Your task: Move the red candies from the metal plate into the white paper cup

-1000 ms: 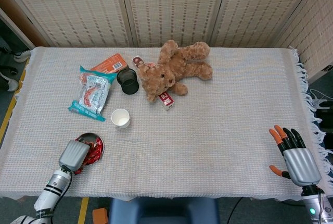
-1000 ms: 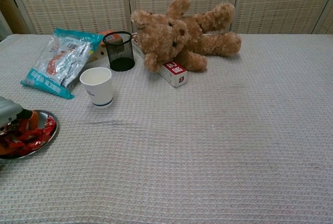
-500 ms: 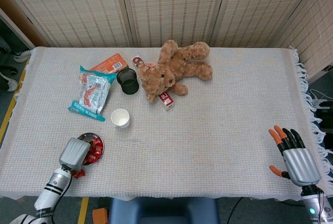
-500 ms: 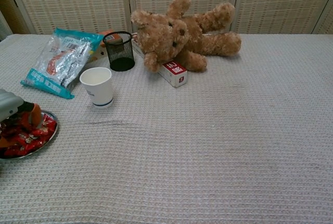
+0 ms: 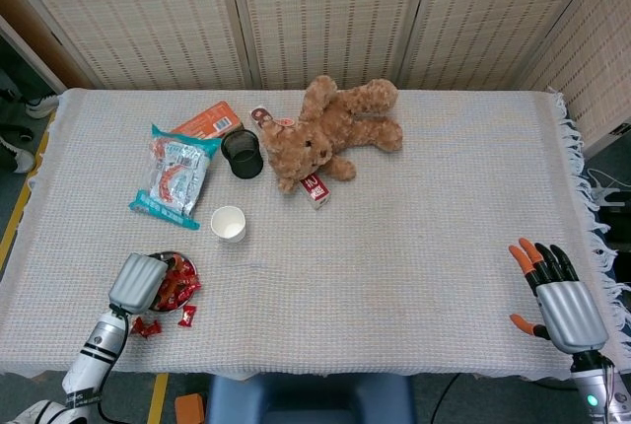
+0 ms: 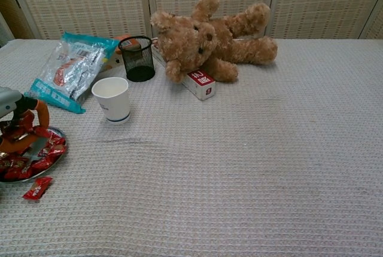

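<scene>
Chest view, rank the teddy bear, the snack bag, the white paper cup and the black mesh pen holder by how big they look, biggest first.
1. teddy bear
2. snack bag
3. and 4. white paper cup and black mesh pen holder: they look about alike, and the cup stands nearer the camera, so no ranking between them.

The left hand (image 5: pixel 137 283) is seen over the left part of the metal plate (image 5: pixel 183 262), which holds red candies (image 5: pixel 174 289). Spilled candies (image 5: pixel 186 317) lie on the cloth just in front of the plate. The white paper cup (image 5: pixel 229 223) stands upright beyond the plate. The right hand (image 5: pixel 564 306) is held at the table's right front corner, fingers spread and nothing grasped.
</scene>
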`<state>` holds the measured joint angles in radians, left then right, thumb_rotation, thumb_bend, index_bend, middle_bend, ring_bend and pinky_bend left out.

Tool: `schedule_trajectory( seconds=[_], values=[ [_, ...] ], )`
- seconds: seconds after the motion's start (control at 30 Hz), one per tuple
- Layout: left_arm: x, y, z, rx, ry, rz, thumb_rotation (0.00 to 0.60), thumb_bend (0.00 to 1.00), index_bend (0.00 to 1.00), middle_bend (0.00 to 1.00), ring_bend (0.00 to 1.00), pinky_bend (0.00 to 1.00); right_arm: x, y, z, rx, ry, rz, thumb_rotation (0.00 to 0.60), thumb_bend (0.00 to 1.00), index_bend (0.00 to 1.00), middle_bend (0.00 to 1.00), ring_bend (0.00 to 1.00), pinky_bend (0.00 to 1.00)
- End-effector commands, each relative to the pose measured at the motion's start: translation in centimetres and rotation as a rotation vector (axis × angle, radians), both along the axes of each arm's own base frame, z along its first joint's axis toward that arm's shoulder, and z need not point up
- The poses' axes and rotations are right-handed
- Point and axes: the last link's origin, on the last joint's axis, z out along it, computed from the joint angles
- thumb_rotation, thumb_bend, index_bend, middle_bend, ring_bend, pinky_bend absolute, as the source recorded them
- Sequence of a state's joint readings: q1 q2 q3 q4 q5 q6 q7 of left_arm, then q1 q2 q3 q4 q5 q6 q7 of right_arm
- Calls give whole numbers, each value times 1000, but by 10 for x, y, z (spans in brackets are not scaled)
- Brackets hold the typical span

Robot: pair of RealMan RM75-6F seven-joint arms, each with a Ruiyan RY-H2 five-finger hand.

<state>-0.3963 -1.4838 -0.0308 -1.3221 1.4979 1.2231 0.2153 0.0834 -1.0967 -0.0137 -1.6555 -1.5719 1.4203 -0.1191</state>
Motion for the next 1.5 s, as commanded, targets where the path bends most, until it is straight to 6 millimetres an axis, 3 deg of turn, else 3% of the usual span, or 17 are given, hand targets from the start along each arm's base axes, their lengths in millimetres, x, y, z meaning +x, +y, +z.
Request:
schedule_trajectory(
  seconds=[0.03,0.33,0.6,0.8,0.97,1.3,1.5],
  values=[
    [5,5,4,7,-11,-10,600,693,737,759,605,980,0,0,0,-1,0,0,600,20,0,0,0,0],
    [47,24,5,-7,-48,-81,600,693,739,762,609,982,0,-1,0,-2,1,-4,600,20,0,0,0,0],
    [96,53,-15,-17,5,-168,600,691,741,761,609,982,-2,-2,0,-3,2,-12,600,20,0,0,0,0],
    [119,77,-21,-8,-2,-169,600,690,741,761,609,982,-3,-2,5,-19,-1,-20,600,20,0,0,0,0],
    [123,92,-24,2,8,-149,600,690,741,761,609,982,-4,-2,7,-27,-2,-25,600,20,0,0,0,0],
    [112,107,-33,-24,82,-120,600,660,737,752,610,977,-6,-4,7,-33,4,-36,600,20,0,0,0,0],
    [108,112,-34,-30,88,-108,600,595,621,667,609,952,-6,-4,6,-35,8,-39,600,20,0,0,0,0]
  ],
)
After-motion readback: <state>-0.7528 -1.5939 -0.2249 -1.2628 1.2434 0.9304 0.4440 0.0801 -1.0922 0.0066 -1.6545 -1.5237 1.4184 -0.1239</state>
